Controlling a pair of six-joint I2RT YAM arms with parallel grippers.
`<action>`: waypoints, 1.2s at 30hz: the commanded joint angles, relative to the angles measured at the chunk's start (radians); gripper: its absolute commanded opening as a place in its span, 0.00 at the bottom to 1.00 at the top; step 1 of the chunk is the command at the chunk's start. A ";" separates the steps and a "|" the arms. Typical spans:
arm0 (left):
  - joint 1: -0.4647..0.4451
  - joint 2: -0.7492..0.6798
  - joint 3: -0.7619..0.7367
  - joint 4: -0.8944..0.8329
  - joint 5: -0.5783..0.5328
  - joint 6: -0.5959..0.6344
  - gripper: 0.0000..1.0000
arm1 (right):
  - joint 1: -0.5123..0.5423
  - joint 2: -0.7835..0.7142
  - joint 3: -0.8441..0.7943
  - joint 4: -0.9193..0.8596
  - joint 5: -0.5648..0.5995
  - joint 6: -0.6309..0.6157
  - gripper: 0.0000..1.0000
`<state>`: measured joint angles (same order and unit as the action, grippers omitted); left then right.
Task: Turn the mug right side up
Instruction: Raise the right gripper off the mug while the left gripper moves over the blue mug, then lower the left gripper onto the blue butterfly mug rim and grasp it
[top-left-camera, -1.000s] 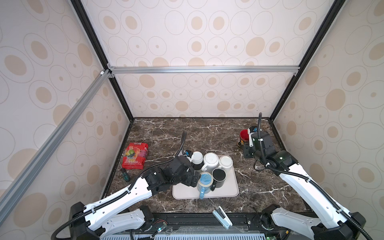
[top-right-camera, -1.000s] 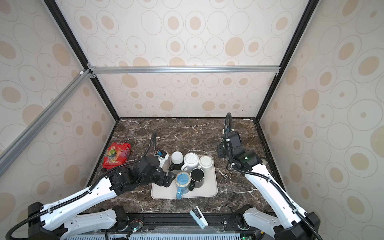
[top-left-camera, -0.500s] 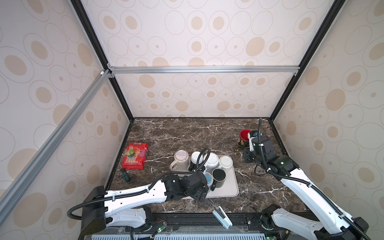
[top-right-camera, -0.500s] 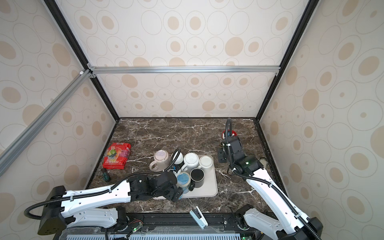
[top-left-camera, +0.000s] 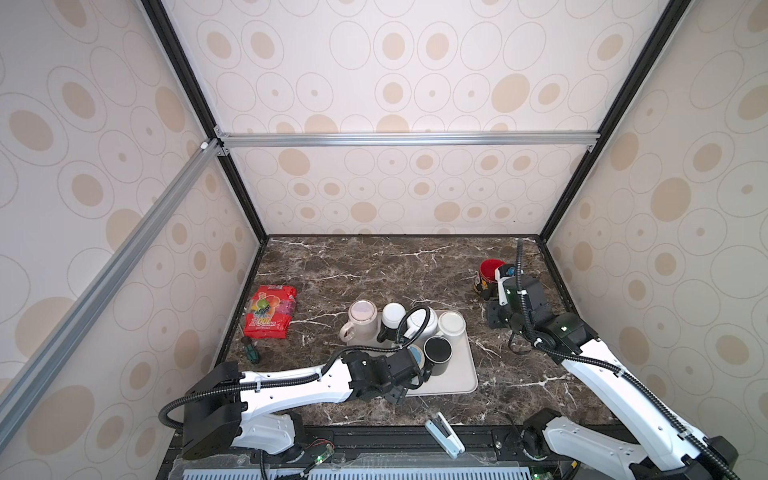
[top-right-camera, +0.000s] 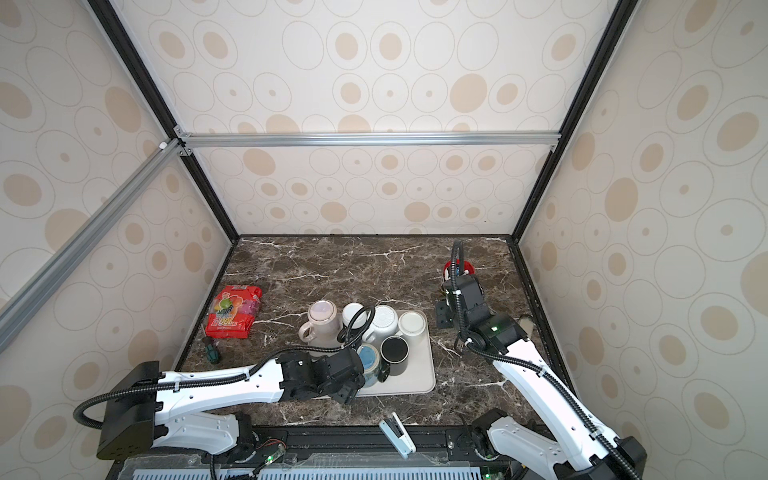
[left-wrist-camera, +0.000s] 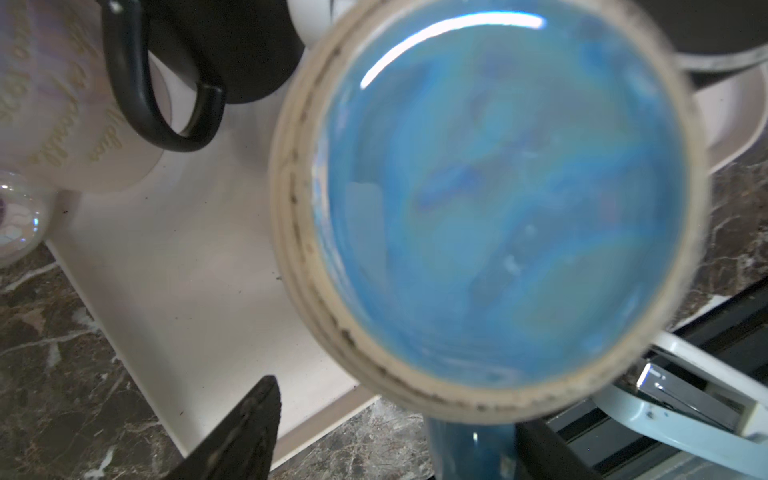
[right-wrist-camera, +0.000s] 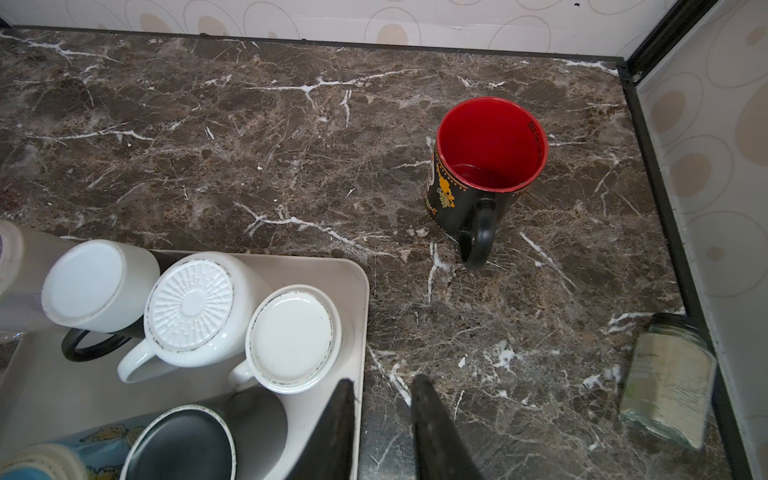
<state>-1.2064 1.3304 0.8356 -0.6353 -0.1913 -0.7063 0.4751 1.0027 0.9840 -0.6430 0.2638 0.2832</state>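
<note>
Mug (left-wrist-camera: 490, 199), blue, stands upside down on tray (left-wrist-camera: 174, 266).

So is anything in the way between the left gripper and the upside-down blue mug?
Nothing visible. The left gripper has its open jaws on either side of the blue mug handle. The black mug stands close beside it on the tray, so lifting room looks tight.

Red snack packet (top-left-camera: 270, 310), on the table's left: "100" on its label. Pearly mug (left-wrist-camera: 62, 104): gold cursive lettering, illegible.
</note>
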 joint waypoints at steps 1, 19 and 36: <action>-0.005 0.011 0.001 0.011 -0.013 0.023 0.69 | 0.010 -0.004 -0.019 0.003 -0.004 0.020 0.26; -0.005 0.123 0.076 0.049 -0.023 0.076 0.47 | 0.033 -0.007 -0.015 0.000 -0.018 0.027 0.24; 0.015 0.077 0.074 0.066 -0.028 0.052 0.20 | 0.051 -0.020 -0.029 -0.004 -0.014 0.036 0.21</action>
<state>-1.1957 1.4349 0.8871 -0.5781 -0.1894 -0.6411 0.5129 0.9958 0.9680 -0.6434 0.2535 0.3065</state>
